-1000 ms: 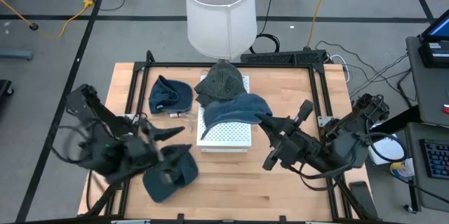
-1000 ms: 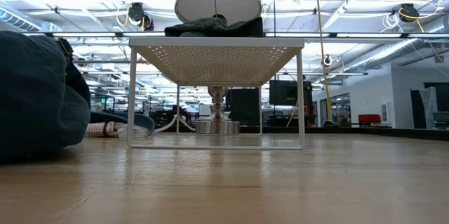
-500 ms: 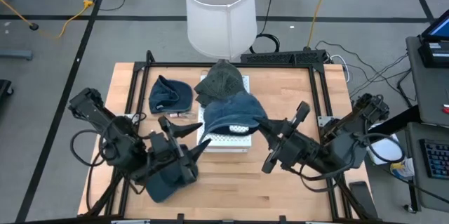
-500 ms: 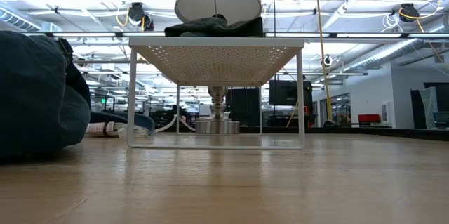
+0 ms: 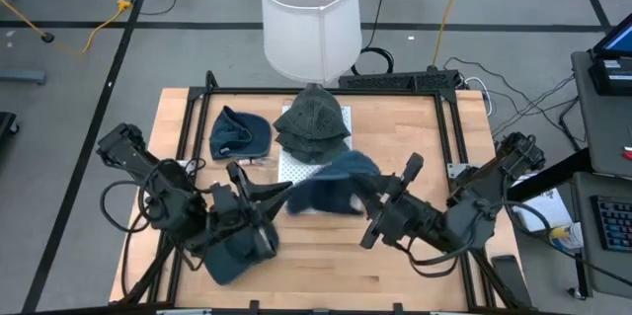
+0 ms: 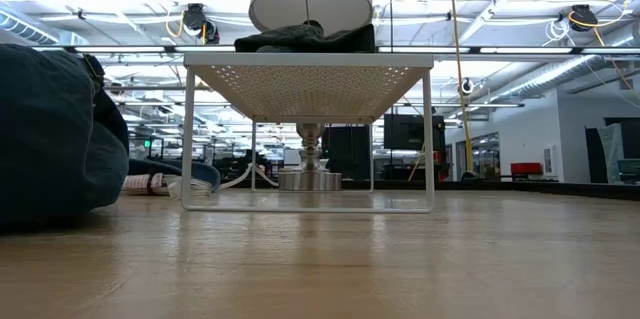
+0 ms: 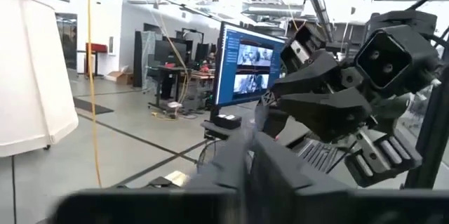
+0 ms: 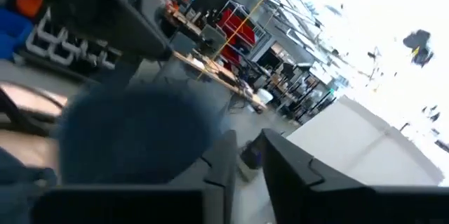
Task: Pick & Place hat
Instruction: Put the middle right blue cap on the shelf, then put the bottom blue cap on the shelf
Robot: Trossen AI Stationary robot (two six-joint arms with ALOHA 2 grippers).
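- Left tool (image 5: 281, 193): sits high over the bench (image 5: 395, 127), just beside the near-left corner of the white rack (image 5: 294, 165), pointing toward it.
- In the left wrist view, shows fingers (image 7: 224, 164) drawn narrow, almost together, with nothing seen between them.
- Lies above a dark blue hat (image 5: 232, 256) that rests on the bench at the front left, partly hidden under the left arm.
- Right tool (image 5: 363, 185): reaches in from the front right, with its tip at the rack's right side.
- In the right wrist view, shows fingers (image 8: 221, 164) parted by a narrow gap, with no cloth visible between them.
- Blue hat (image 5: 326, 189): appears blurred over the rack's front part, just beside the right tool; fills the space next to the fingers in the right wrist view (image 8: 133, 136).
- Cannot tell whether the blurred hat touches the rack.
- Grey hat (image 5: 311, 118): rests on the rack's far end and is also seen on top in the low view (image 6: 305, 37).
- Another blue hat (image 5: 237, 132): lies on the bench, left of the rack.
- White lamp shade (image 5: 308, 14): stands beyond the bench's far edge.
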